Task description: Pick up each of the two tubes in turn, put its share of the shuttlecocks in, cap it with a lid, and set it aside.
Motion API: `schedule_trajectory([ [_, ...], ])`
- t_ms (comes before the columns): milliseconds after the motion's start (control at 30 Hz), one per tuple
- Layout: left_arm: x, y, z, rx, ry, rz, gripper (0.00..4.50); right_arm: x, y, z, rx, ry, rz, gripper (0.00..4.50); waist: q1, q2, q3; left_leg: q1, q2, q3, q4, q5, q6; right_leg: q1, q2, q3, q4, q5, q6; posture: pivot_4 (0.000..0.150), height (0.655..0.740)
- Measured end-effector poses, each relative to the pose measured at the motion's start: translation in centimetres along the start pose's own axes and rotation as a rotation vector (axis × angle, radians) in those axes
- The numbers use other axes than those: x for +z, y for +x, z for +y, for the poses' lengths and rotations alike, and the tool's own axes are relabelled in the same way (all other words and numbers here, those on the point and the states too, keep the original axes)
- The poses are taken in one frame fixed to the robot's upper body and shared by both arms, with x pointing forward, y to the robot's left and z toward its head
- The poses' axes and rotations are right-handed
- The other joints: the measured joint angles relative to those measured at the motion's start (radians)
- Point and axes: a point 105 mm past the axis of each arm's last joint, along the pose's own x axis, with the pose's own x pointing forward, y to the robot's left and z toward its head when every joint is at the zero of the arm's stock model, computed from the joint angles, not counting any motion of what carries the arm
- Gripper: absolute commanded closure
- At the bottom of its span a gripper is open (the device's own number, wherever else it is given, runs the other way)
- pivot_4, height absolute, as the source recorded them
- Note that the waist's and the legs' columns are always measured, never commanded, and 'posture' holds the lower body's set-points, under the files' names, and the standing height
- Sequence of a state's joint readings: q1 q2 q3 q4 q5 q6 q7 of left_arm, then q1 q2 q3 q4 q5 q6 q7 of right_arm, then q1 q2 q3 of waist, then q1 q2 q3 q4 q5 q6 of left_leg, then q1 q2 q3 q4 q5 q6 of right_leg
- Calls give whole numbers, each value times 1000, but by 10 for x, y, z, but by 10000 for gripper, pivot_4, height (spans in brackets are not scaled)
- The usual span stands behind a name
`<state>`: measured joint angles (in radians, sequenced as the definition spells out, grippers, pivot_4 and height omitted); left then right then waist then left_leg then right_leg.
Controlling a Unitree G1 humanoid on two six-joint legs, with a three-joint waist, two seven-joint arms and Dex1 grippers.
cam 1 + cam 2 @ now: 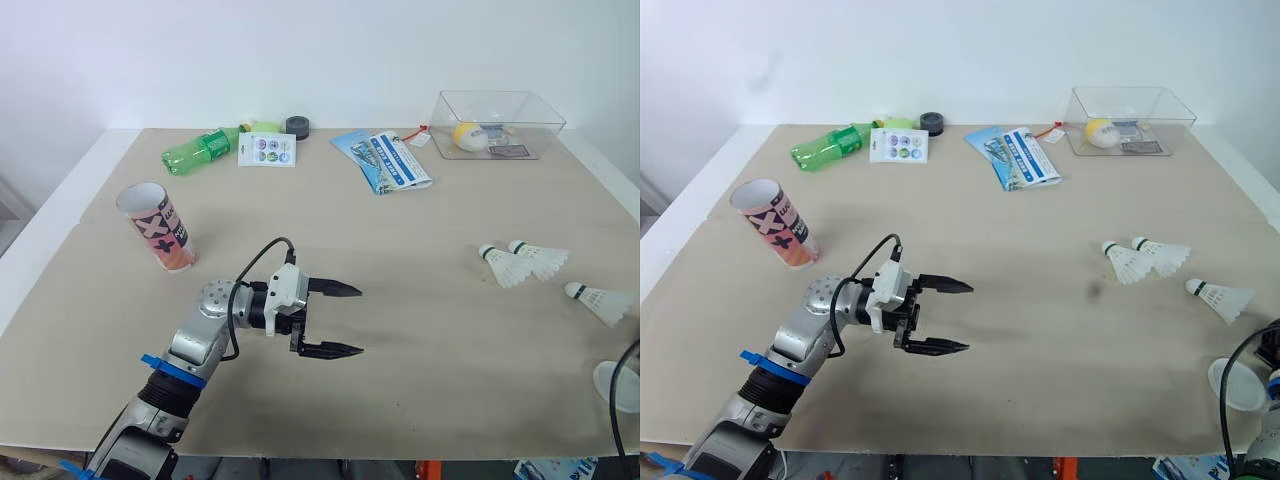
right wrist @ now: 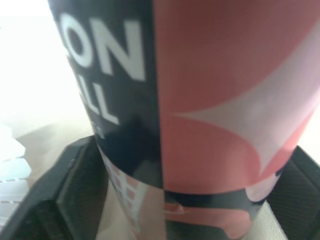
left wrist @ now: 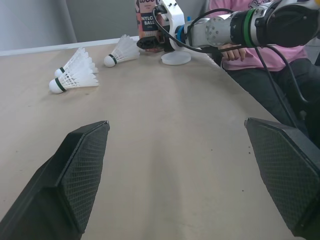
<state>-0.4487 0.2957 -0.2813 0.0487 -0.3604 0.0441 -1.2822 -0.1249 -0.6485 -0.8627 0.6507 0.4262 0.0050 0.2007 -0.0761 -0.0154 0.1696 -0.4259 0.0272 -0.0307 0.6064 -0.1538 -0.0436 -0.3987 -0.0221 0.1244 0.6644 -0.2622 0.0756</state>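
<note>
A pink tube (image 1: 158,228) with black crosses stands open-mouthed and a little tilted at the table's left. My left gripper (image 1: 335,318) hovers open over bare table to the tube's right, nothing between its fingers. Three white shuttlecocks lie at the right: two side by side (image 1: 505,265) (image 1: 540,258), a third (image 1: 600,300) nearer the edge. A white lid (image 1: 615,385) lies at the front right corner. In the left wrist view my right gripper (image 3: 150,44) is open around the second pink-and-black tube (image 2: 200,100) beside that lid (image 3: 175,58).
Along the back lie a green bottle (image 1: 200,150), a sticker card (image 1: 267,150), a black roll (image 1: 297,127), leaflets (image 1: 385,160) and a clear bin (image 1: 540,125) holding a yellow ball (image 1: 468,136). A person in pink (image 3: 260,55) sits past the right edge.
</note>
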Motion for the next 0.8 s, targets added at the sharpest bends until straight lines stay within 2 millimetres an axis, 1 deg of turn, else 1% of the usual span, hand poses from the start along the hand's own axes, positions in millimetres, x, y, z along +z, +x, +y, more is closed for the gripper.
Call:
schedule_trajectory([
  [167, -1, 1, 0, 4, -3, 3, 0, 0, -5, -4, 13, -36, 3, 608, 1, 0, 0, 0, 0, 0, 0, 0, 0, 0, 0, 0, 0, 0, 0, 1500, 7400],
  [267, -2, 4, -2, -8, -6, 3, 0, 8, -11, -5, 27, -72, -14, 608, 1, 0, 0, 0, 0, 0, 0, 0, 0, 0, 0, 0, 0, 0, 1, 1500, 7400],
  [300, -2, 5, -3, -13, -7, 2, 0, 11, -16, -5, 34, -90, -23, 608, 1, 0, 0, 0, 0, 0, 0, 0, 0, 0, 0, 0, 0, 0, 1, 1500, 7400],
  [333, -5, 5, -4, -24, -16, 8, 0, 13, -28, -4, 52, -113, -24, 608, 1, 0, 0, 0, 0, -1, 0, 0, 0, 0, 0, 0, 0, -1, 0, 1500, 7400],
  [367, -5, 5, -4, -26, -16, 9, 0, 13, -28, -4, 52, -112, -22, 608, 1, 0, 0, 0, 0, 0, 0, 0, 0, 0, 0, 0, 0, -1, 0, 1500, 7400],
  [500, -5, 7, -1, -48, -16, 11, 0, 17, -46, -4, 55, -109, -14, 608, 1, 0, 0, 0, 0, 0, 0, 0, 0, 0, -1, 0, 0, 0, 0, 1500, 7400],
  [600, -3, 9, 0, -60, -8, 2, 0, 14, -56, -1, 50, -100, 3, 608, 0, 0, 0, 0, 0, 0, 0, 0, 0, 0, -1, 0, 0, 0, 0, 1500, 7400],
  [700, -5, 12, -1, -72, -14, -8, 0, 12, -68, 6, 62, -88, 12, 608, 1, 0, 0, 0, 0, -1, -1, 0, 0, -1, 0, -1, 0, -1, 0, 1500, 7400],
  [800, -6, 12, 0, -80, -17, -10, 0, 19, -81, 13, 112, -130, 16, 608, 2, 1, 0, -1, 0, 0, -1, 0, 0, -2, -1, 0, 0, -1, 0, 1500, 7400],
])
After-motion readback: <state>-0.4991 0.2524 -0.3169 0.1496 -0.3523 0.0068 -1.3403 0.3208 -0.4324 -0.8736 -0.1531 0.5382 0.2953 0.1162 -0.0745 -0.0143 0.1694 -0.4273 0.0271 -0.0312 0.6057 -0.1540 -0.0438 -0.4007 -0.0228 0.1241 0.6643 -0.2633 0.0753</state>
